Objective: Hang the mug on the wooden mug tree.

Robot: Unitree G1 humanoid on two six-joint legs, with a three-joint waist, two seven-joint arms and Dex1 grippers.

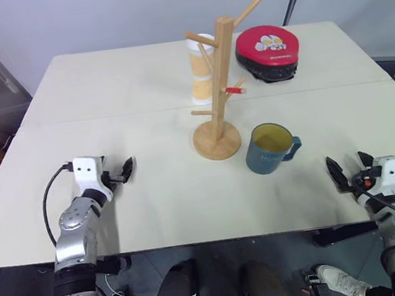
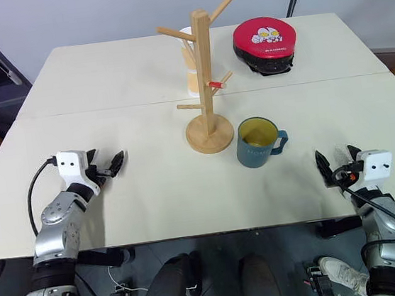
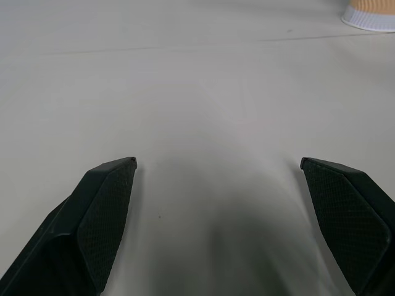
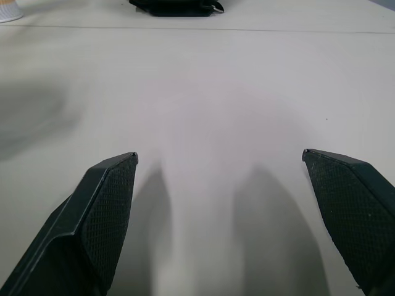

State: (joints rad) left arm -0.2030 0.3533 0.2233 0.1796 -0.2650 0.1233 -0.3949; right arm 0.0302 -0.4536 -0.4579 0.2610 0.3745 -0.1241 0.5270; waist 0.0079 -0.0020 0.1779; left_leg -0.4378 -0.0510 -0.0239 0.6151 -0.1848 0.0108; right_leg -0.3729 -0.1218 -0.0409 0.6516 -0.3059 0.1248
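- A dusty blue-grey ceramic mug with a yellow inside stands upright on the pale table, just right of the light wooden mug tree, handle facing right.
- Rigid, glazed, probably slippery and breakable; the rim or handle looks the safest hold.
- Left end effector and right end effector rest released, well apart from it.

The pale bench carries the wooden mug tree; the mug stands just right of its base, two paper cups behind it, and a red pad behind it to the right.

- One mug stood on the table.
- One wooden mug tree.
- Two paper cups.
- One red round pad.
- Two grippers: left gripper, right gripper.
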